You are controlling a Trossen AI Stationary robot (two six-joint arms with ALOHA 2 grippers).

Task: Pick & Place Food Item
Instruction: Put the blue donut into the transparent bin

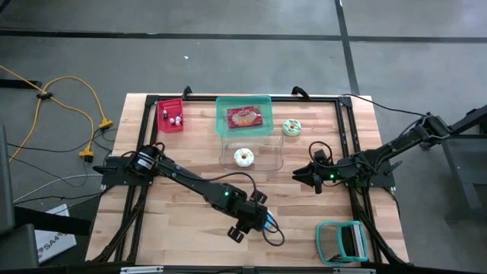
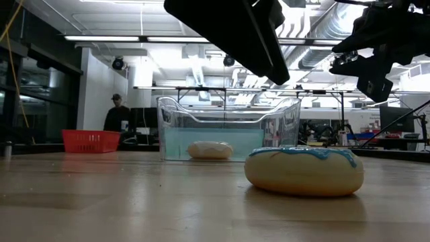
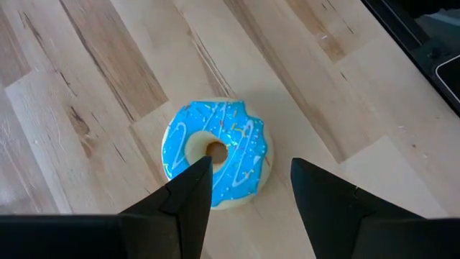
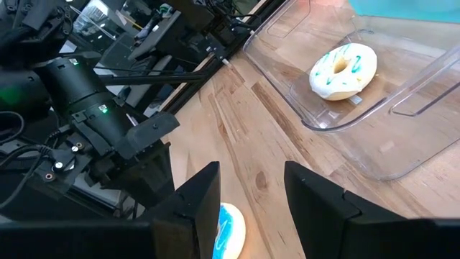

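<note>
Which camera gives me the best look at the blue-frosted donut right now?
Left wrist view: the blue-frosted donut fills the middle, just ahead of the open left gripper. Low view shows its side; right wrist view only an edge; high view shows only part of it.
</note>
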